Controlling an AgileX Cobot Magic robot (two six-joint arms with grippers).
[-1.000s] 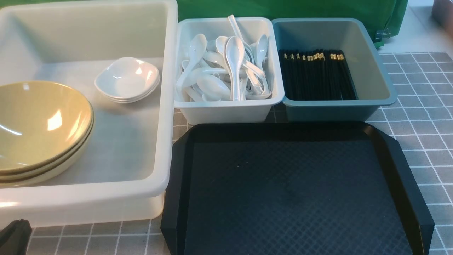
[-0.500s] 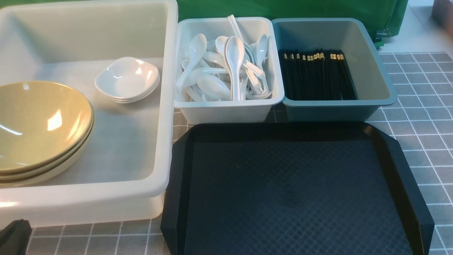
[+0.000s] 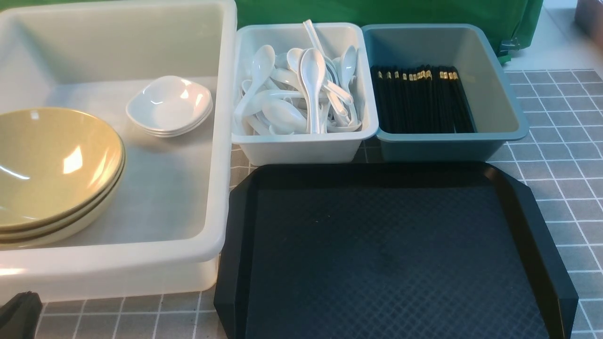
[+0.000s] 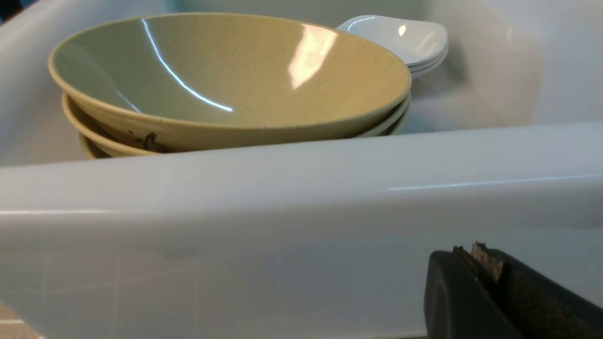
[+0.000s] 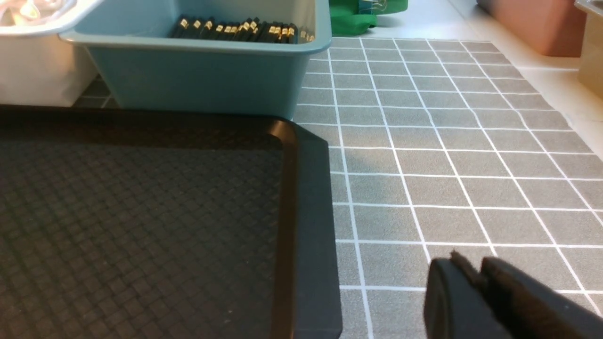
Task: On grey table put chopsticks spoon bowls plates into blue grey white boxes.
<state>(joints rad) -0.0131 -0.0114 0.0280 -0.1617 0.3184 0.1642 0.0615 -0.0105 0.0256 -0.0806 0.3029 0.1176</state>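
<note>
Chopsticks (image 3: 421, 99) lie in blue box (image 3: 499, 108), spoons (image 3: 301, 92) heaped in grey box (image 3: 301, 146) beside it, yellow bowls (image 3: 52, 165) + small white plates (image 3: 169, 106) in big white box (image 3: 221, 141) on the left. Black tray (image 3: 386, 254) sits bare in front, on grey table (image 3: 565, 174).

Front view shows only a dark corner of left arm, no right arm. Left wrist view: left gripper (image 4: 478, 263) w/ fingers pressed together, holding nothing, just outside white box wall. Right wrist view: right gripper (image 5: 473, 278) over table beside tray, fingers nearly together, a thin gap, nothing held.
</note>
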